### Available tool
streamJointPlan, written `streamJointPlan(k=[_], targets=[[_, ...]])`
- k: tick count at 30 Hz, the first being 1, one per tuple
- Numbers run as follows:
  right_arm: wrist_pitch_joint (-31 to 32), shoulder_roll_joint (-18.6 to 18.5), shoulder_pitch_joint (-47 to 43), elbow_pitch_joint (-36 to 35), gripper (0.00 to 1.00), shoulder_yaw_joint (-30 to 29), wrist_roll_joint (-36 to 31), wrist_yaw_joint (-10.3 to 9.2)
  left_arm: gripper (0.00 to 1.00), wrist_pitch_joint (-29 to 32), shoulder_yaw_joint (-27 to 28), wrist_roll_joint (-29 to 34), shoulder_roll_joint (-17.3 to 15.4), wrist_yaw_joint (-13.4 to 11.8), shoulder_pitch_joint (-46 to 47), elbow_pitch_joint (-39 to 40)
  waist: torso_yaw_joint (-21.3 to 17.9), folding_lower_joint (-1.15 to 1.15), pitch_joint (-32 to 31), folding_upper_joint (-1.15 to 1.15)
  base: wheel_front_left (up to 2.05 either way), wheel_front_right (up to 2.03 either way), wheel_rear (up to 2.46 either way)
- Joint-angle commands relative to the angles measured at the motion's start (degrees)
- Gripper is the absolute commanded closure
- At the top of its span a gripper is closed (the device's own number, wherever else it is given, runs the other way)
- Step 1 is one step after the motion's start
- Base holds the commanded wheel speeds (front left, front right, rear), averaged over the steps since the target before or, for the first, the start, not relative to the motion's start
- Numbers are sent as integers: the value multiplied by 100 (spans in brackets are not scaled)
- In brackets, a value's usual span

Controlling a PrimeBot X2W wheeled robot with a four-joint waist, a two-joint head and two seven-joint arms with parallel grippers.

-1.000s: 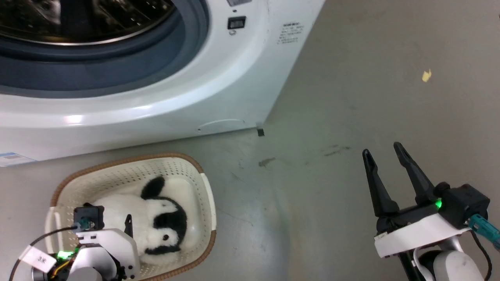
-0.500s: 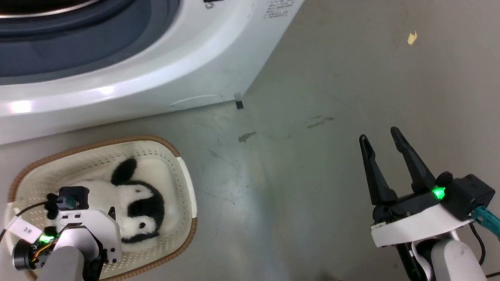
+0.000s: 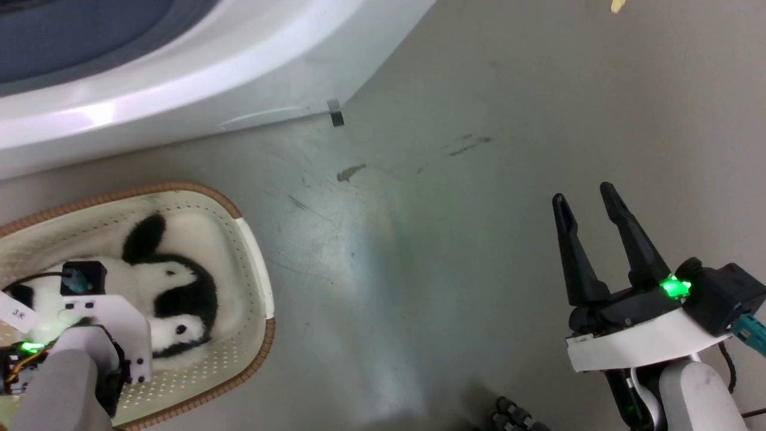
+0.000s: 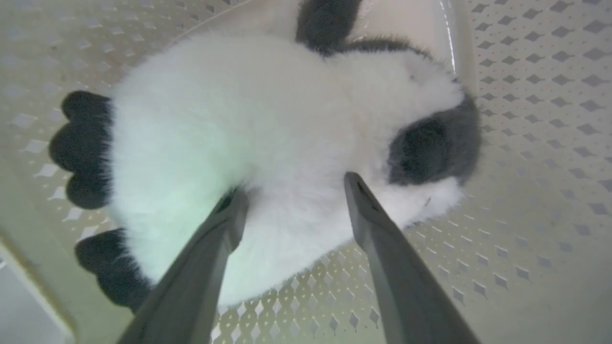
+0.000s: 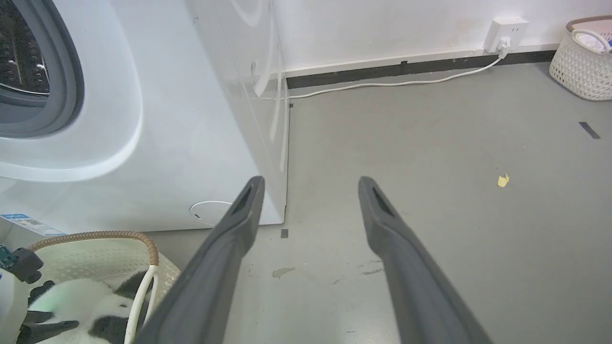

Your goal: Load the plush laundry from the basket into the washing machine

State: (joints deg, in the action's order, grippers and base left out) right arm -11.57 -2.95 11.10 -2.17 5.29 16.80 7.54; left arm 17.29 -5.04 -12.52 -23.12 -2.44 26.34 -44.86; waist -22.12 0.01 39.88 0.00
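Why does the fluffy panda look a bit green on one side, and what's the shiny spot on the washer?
Left wrist view: the plush laundry is tinted pale green on its left part, probably by the green light that glows behind the left gripper in the head view. Head view: the bright patch on the washing machine is glare, likely a lamp's reflection.

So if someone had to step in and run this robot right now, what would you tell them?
Left claw: open, tips down against the white fur of the plush laundry, not closed on it.
Right claw: open, holding nothing, above the floor.
The plush laundry lies in the basket, in front of the washing machine.
Done: nothing loaded.
Left: grip, lift, drop it into the machine.
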Motion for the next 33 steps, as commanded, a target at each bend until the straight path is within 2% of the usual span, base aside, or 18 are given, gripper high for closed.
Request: streamJointPlan(k=[1,11,12,22,27,31,33], targets=[[-76,6,87,-47,0,61,84,-4,0,91,-56,1,-104,-59,186,-174,-88,-1,169,0,0,0,0],[-194,7,236,-40,0,123,291,-5,0,300,-138,-207,-261,-125,496,-656,-325,-1,570,0,0,0,0],[-230,7,276,-28,0,158,343,-5,100,305,-184,-263,-321,-79,556,-784,-405,-1,657,0,0,0,0],[-338,7,402,36,0,255,467,-5,100,-124,-229,-482,-399,-106,649,-1133,-627,-1,707,0,0,0,0],[-342,7,250,141,0,72,245,-5,100,-571,-325,-519,-78,-77,517,-1242,-440,-1,173,0,0,0,0],[-342,7,91,146,0,-70,156,-5,100,-1144,-247,-625,187,-235,432,-1366,-251,-1,-356,0,0,0,0],[-342,7,-39,167,0,-139,114,-5,100,-1446,-207,-715,366,-214,351,-1435,-139,-1,-677,0,0,0,0]])
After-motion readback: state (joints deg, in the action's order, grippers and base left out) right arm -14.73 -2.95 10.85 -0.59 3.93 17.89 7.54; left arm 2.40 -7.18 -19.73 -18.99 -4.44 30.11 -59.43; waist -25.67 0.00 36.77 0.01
